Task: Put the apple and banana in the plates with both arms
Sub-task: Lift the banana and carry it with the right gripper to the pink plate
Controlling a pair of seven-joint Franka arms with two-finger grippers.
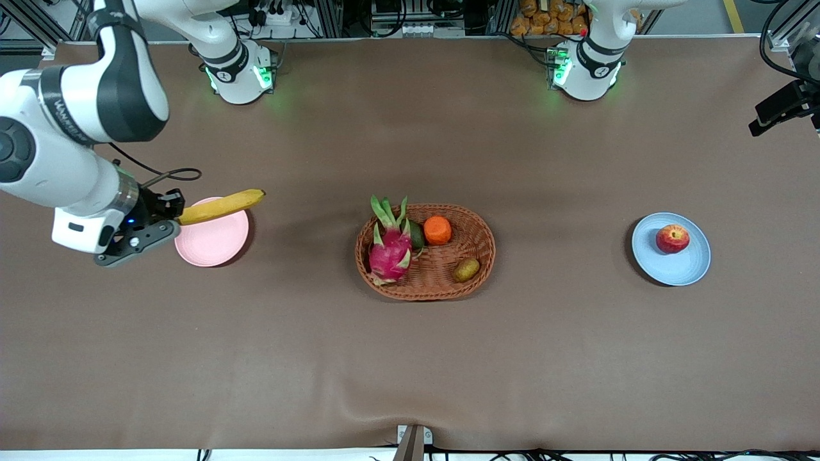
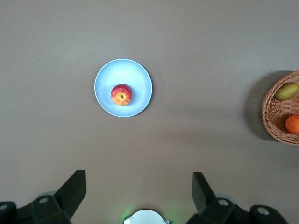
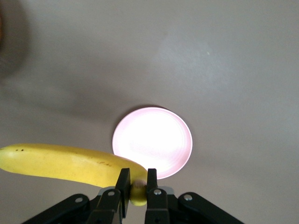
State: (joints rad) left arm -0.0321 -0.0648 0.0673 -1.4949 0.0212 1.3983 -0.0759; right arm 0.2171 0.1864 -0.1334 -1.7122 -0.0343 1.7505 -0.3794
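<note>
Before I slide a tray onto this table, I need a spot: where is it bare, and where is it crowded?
Bare cloth lies between the pink plate and the basket, between the basket and the blue plate holding the apple, and nearer the front camera. It is crowded at the pink plate: the right gripper holds the banana over it.

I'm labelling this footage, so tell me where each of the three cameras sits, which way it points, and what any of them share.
Front view: high across the table, facing both arm bases; shows the right gripper holding the banana over the pink plate, and the wicker basket.
Left wrist view: high up, looking down past the open left gripper at the apple on the blue plate.
Right wrist view: looking down past its own fingers, shut on the banana's end.
Shared: apple and blue plate in front and left wrist; banana and pink plate in front and right wrist.
</note>
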